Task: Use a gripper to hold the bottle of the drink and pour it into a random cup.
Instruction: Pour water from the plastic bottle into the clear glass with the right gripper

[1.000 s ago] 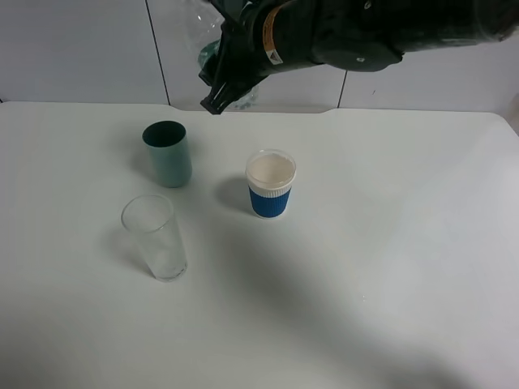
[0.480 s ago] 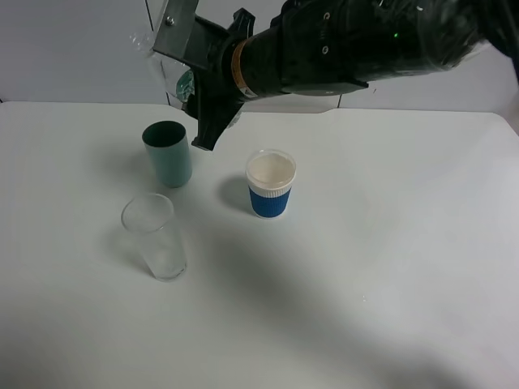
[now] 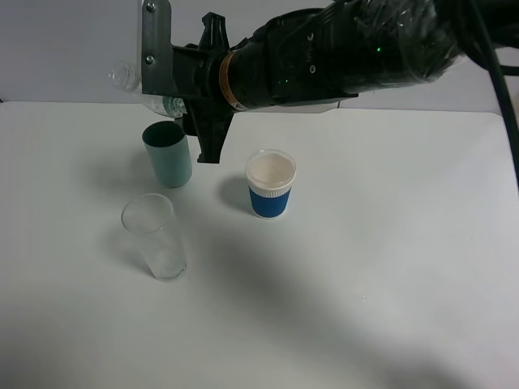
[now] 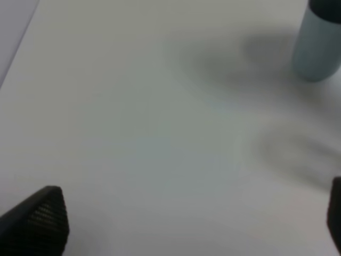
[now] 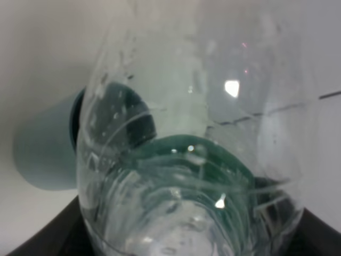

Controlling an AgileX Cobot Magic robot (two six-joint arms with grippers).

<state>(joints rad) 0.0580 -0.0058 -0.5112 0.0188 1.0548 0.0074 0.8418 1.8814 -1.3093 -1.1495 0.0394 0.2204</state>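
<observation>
Clamped tight around the belly of the small clear plastic bottle with the green label: jaws of the right gripper, pressed in from both sides. Holding it high, up toward eleven o'clock over the white table. Laid over almost flat, narrow neck poking out toward nine o'clock. Tipped for pouring, by the look of it, with a wrist roll to drop the mouth. Hanging just above the far rim of the teal opaque cup, not touching it. From the right wrist, peering straight through the bottle onto that teal cup beneath.

Standing at six o'clock from the teal cup, near but apart: the tall clear glass tumbler, upright and looking empty. Off at three o'clock from the teal one, the white paper cup with a blue band, upright too. Hard to call which cup gets the drink. Mouth nowhere near over the tumbler, so probably needing a shift toward six o'clock first if aiming there.

Now the bottle itself: see-through curved walls, beaded with droplets inside, green label showing through from behind. Cap on or off? Looks off. Liquid level, too blurred to tell.

Hovering over bare table: the left gripper, jaws spread wide, nothing between them.
</observation>
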